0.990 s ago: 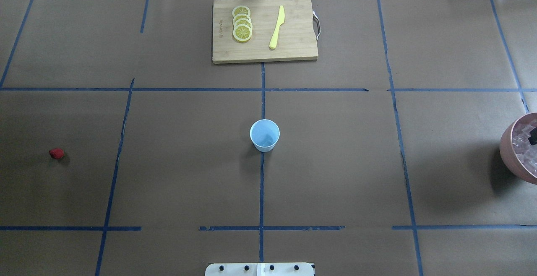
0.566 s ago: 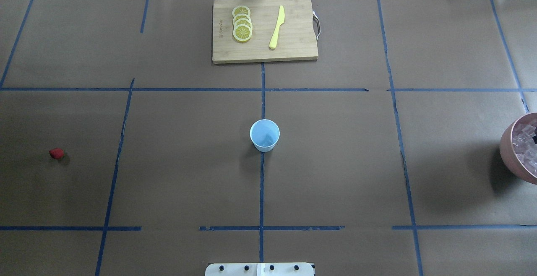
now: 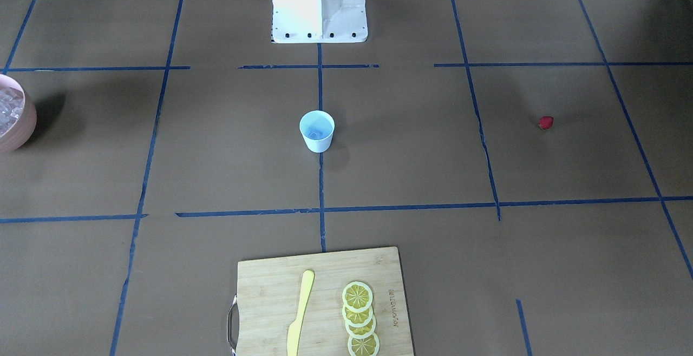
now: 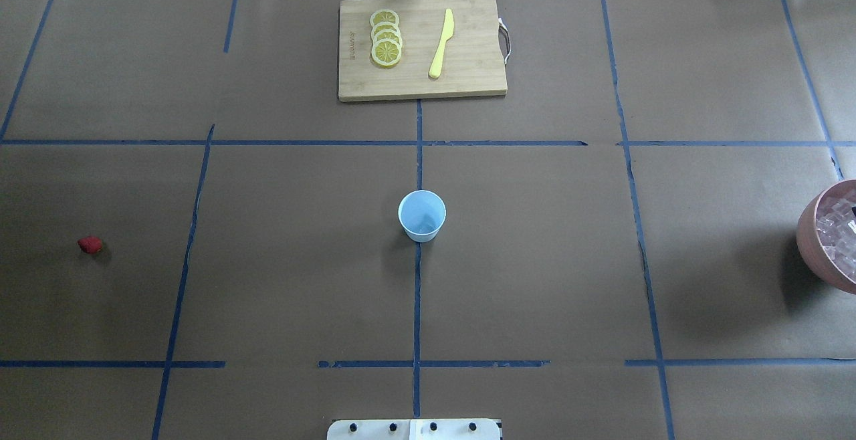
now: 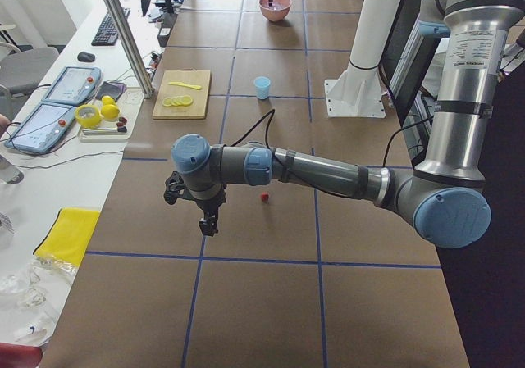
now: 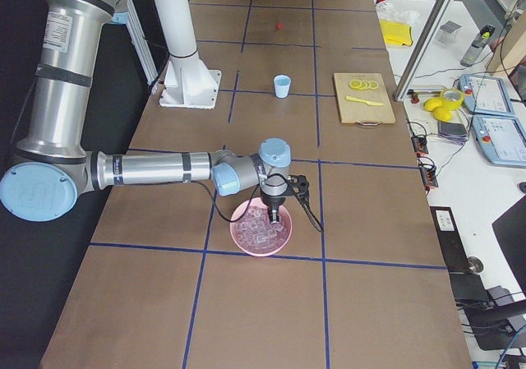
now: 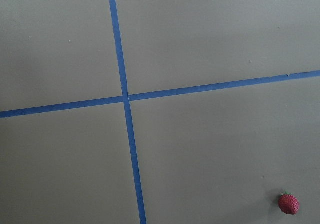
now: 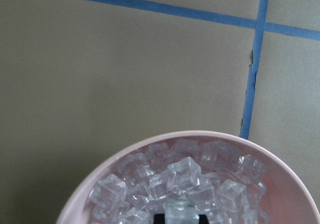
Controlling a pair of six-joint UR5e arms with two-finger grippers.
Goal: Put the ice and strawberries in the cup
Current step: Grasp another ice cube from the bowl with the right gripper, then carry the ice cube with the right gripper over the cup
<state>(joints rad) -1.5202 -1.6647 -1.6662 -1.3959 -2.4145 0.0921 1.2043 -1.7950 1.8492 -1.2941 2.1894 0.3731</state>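
The pale blue cup [image 4: 422, 216] stands upright at the table's middle and has clear ice at its bottom, also in the front-facing view [image 3: 317, 131]. The red strawberry [image 4: 90, 245] lies far to the left; the left wrist view shows it at the bottom right [image 7: 288, 203]. The ice [image 8: 185, 181] fills a pink bowl [image 4: 812, 239] at the right edge. My right gripper [image 6: 273, 214] points down into the bowl; its two dark fingertips show on either side of a cube, closed on it. My left gripper [image 5: 207, 220] hovers beside the strawberry [image 5: 264, 197]; I cannot tell its state.
A wooden cutting board [image 4: 468, 79] with lemon slices [image 4: 386, 39] and a yellow knife [image 4: 441, 43] lies at the far middle. The robot base [image 3: 319, 4] stands behind the cup. Blue tape lines cross the brown table.
In the overhead view the dark fingertip over the pink bowl has slid right, almost out of the frame. Cup, strawberry and board have not moved.
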